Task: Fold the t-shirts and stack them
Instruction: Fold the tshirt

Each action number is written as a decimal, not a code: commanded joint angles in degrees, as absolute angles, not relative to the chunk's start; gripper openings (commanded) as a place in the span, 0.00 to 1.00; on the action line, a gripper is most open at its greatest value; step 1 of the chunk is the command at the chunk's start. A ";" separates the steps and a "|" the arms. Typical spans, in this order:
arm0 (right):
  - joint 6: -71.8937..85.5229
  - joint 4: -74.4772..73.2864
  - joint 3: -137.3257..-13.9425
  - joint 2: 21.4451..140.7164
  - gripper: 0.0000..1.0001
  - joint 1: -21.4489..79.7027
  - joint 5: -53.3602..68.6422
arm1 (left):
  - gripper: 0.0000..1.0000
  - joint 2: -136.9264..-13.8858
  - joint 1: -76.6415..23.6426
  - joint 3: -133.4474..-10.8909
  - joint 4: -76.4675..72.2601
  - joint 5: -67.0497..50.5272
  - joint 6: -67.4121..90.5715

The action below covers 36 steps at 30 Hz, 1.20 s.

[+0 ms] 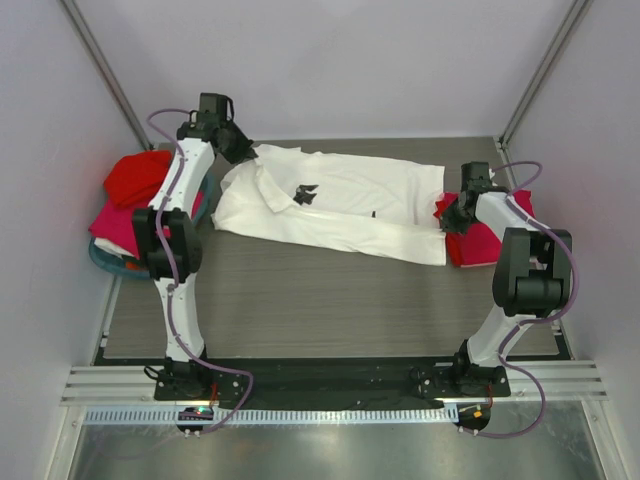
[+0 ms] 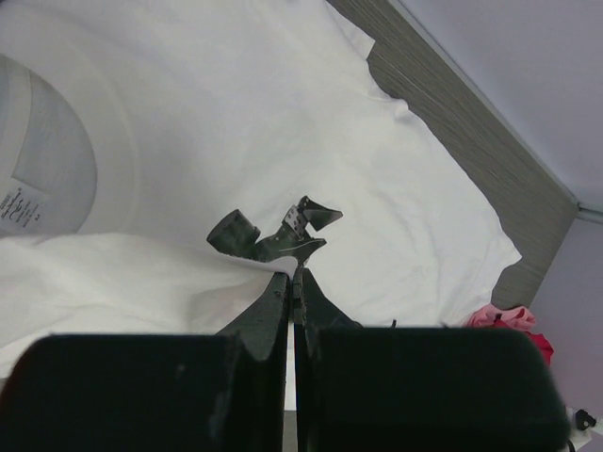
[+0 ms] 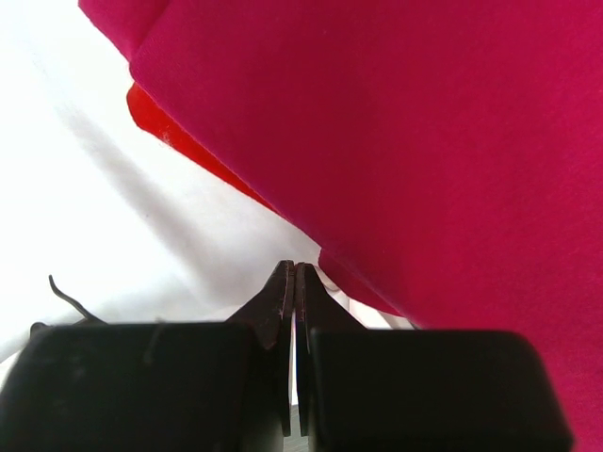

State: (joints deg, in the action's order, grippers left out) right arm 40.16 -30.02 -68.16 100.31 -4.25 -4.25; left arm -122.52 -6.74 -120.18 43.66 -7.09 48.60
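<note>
Inside pale lilac walls [image 1: 350, 60], a grey wood-grain tabletop [image 1: 300, 300]. At eleven o'clock the left claw [image 1: 245, 150] pinches the white cotton t-shirt [image 1: 350, 200]. At three o'clock the right claw [image 1: 448, 221] is closed beside the folded magenta t-shirt [image 1: 490, 242].

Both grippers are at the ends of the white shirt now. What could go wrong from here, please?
1. The right gripper, shut, sits where the white t-shirt meets the magenta shirt; a pull may drag that shirt too.
2. The left gripper seems to pinch only a thin edge of the white fabric, which could slip out mid-fold.
</note>
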 commanded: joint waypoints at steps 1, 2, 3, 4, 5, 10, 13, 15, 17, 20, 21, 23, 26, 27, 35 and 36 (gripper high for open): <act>39.46 -28.39 -70.31 100.28 0.01 -4.48 -3.43 | 0.00 -124.71 -7.03 -123.31 43.68 -6.59 47.99; 39.72 -28.30 -70.23 100.28 0.01 -4.48 -3.34 | 0.00 -125.06 -7.03 -123.40 43.25 -6.94 48.34; 39.64 -28.21 -70.22 100.20 0.01 -4.48 -3.34 | 0.00 -125.59 -7.12 -124.09 43.07 -7.20 48.43; 39.73 -28.04 -70.22 100.28 0.01 -4.48 -3.34 | 0.00 -126.73 -7.12 -124.54 42.98 -7.64 48.51; 39.81 -27.95 -70.14 100.20 0.01 -4.48 -3.34 | 0.00 -127.43 -7.21 -125.32 42.89 -7.73 48.69; 39.73 -27.34 -69.87 99.76 0.05 -4.48 -2.55 | 0.00 -131.30 -7.47 -126.48 39.39 -10.71 51.32; 39.55 -26.72 -69.26 98.71 0.13 -4.48 -1.58 | 0.11 -132.97 -8.08 -124.11 32.18 -13.01 54.05; 39.64 -26.46 -68.47 97.83 0.31 -4.48 -1.49 | 0.28 -135.34 -8.61 -125.41 31.38 -13.01 54.23; 39.64 -26.19 -67.85 95.99 0.43 -4.48 -1.49 | 0.39 -136.66 -8.70 -127.34 31.55 -13.53 53.97; 39.29 -25.40 -65.92 92.83 0.52 -4.48 -1.85 | 0.59 -135.01 -8.61 -125.87 31.99 -11.35 52.74; 39.11 -25.23 -64.87 91.59 0.52 -4.48 -1.93 | 0.68 -132.48 -8.61 -125.16 32.69 -9.77 51.52; 39.37 -24.26 -63.12 88.09 0.52 -4.48 -1.06 | 0.73 -129.22 -8.61 -123.32 33.48 -8.09 50.37; 41.73 -20.23 -56.62 83.16 0.50 -4.40 1.30 | 0.75 -120.35 -8.61 -115.86 34.10 -5.37 49.40; 42.71 -18.82 -52.34 79.58 0.50 -4.31 1.58 | 0.75 -117.97 -8.61 -111.84 34.54 -4.58 49.31; 52.29 -7.30 -34.11 67.15 0.52 -0.01 -3.86 | 0.91 -90.99 -8.79 -80.63 27.87 -3.42 50.80; 53.60 -7.12 -32.10 66.80 0.53 1.83 -6.13 | 0.91 -89.05 -8.79 -77.64 25.86 -3.78 51.32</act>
State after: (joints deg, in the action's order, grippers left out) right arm 48.62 -12.84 -35.35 68.51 -0.78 -1.21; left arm -93.65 -8.71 -85.47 30.63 -4.58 50.74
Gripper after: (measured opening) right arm 0.523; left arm 0.904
